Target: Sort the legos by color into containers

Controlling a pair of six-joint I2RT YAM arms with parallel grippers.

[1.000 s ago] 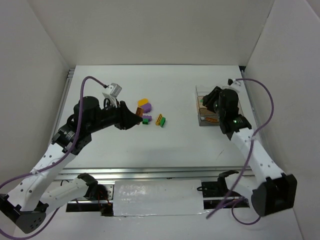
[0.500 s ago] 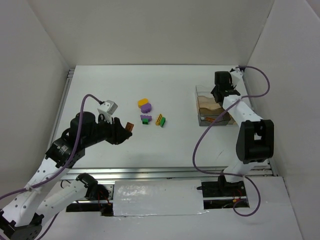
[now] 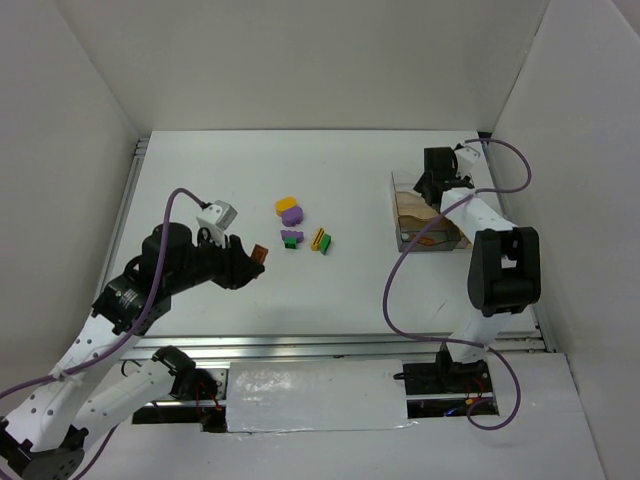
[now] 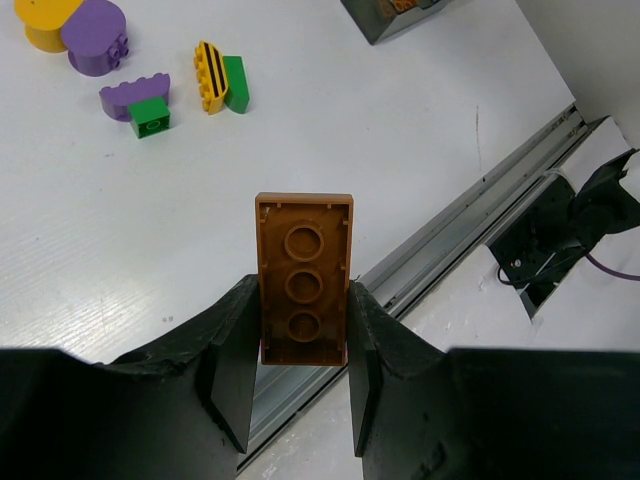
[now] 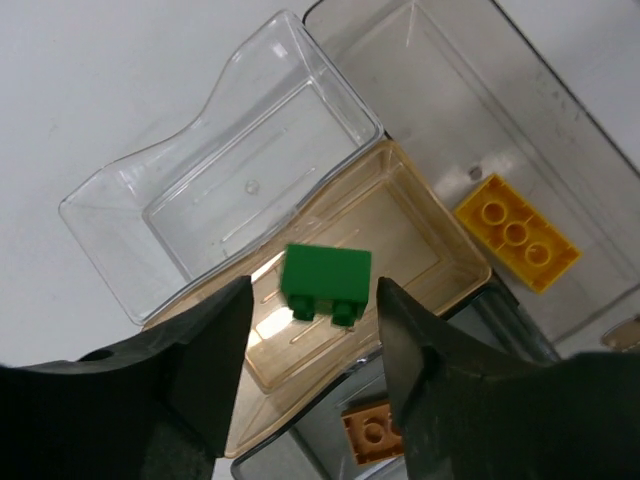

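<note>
My left gripper (image 3: 252, 255) is shut on an orange-brown lego (image 4: 303, 270) and holds it above the table, near-left of the loose legos. Those are a yellow (image 3: 286, 203) and purple (image 3: 294, 214) pair, a purple-and-green pair (image 3: 291, 238) and a yellow-and-green pair (image 3: 321, 241). My right gripper (image 3: 437, 186) is open over the far end of the containers (image 3: 428, 238). In the right wrist view a green lego (image 5: 325, 283) sits between the jaws, touching neither, over the brownish compartment (image 5: 420, 225). A yellow lego (image 5: 515, 232) and an orange-brown one (image 5: 372, 433) lie in other compartments.
A clear compartment (image 5: 230, 190) lies beside the brownish one. The table's metal front rail (image 4: 470, 210) runs below my left gripper. White walls close in the table on the left, back and right.
My left gripper drew back toward the near left from the loose legos, holding the orange-brown lego. My right arm swung to the far end of the containers.
</note>
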